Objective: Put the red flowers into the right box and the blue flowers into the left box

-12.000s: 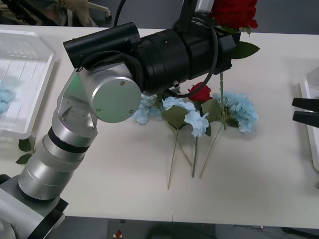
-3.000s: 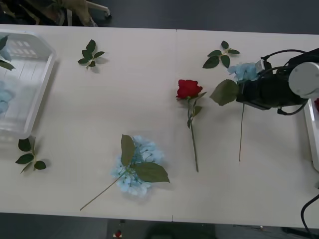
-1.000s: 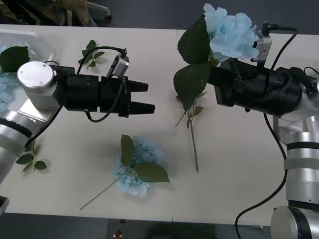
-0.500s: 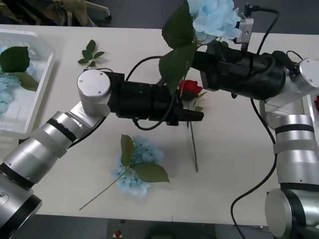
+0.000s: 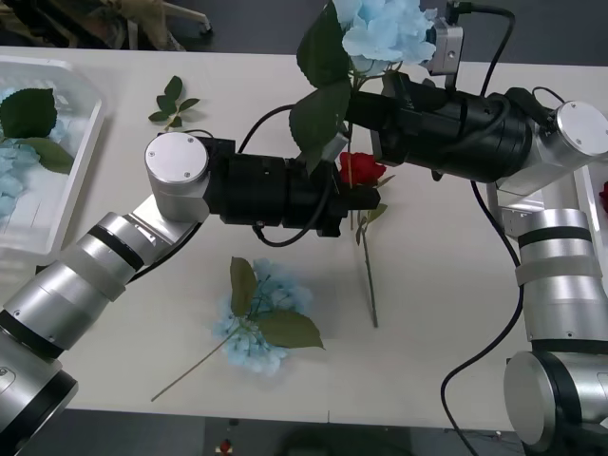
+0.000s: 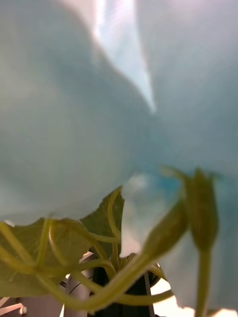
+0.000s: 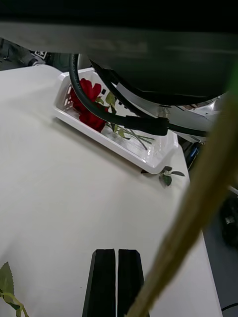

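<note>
My right gripper (image 5: 359, 110) is shut on the stem of a pale-blue hydrangea (image 5: 388, 28), held high above the table's middle; its petals and leaf (image 6: 74, 247) crowd the right wrist view. My left gripper (image 5: 369, 199) reaches in from the left just below it. Its black fingers (image 7: 105, 282) are shut together, with the held stem (image 7: 198, 198) passing right beside them. A red rose (image 5: 359, 169) lies on the table under both grippers. Another blue hydrangea (image 5: 258, 321) lies nearer the front edge. The left box (image 5: 91, 142) holds blue flowers (image 5: 13, 176). The right box (image 7: 101, 137) holds red roses (image 7: 84, 101).
Loose green leaf sprigs lie at the back left (image 5: 173, 100) and by the left box's near corner (image 5: 55, 291). A black cable (image 7: 99, 111) hangs from the right arm across the left wrist view. Bare table stretches along the front right.
The left arm swung in from the left and its fingers shut; its gripper now sits by the held stem. The right arm carried the hydrangea a little leftward and higher.
</note>
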Controlling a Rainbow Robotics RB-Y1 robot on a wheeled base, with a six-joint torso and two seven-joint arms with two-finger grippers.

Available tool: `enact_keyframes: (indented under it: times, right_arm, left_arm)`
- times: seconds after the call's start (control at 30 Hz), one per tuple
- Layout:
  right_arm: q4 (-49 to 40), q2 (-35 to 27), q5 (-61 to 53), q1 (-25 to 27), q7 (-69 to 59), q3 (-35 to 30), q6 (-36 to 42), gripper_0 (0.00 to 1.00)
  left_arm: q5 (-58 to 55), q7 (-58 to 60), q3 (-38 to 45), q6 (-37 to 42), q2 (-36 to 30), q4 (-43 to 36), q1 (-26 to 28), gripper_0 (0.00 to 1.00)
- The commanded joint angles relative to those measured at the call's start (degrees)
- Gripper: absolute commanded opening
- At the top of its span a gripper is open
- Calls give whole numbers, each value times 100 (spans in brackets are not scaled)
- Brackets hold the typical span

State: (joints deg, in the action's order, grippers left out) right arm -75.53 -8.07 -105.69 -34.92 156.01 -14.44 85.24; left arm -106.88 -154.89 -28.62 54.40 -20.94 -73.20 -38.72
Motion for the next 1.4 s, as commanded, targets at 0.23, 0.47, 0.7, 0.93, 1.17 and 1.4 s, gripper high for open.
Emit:
enact_keyframes:
  times: [0.23, 0.47, 0.7, 0.93, 1.17, 1.4]
  right_arm:
    - [-41, -107, 31, -120, -101, 81, 72, 0]
    - [-41, -151, 119, -120, -101, 46, 80, 74]
    - [-41, -160, 163, -173, -101, -7, 80, 98]
    - [-41, -169, 154, -173, -101, -51, 168, 100]
    - [-41, -652, 163, -146, -101, -95, 564, 100]
    - [-41, -1786, 189, -146, -1037, 257, 696, 100]
  left_arm:
    - [-439, -11, 67, -123, -402, -160, -136, 0]
    - [-606, -11, 67, -158, -841, -160, 22, 0]
    - [-1081, -11, 146, -158, -1175, -160, 40, 0]
    - [-1397, -11, 427, -123, -1764, 77, 259, 0]
    - [-1775, 486, 585, 545, -3680, 323, 259, 0]
    - [-791, 1400, 585, 1863, -5289, 1062, 84, 0]
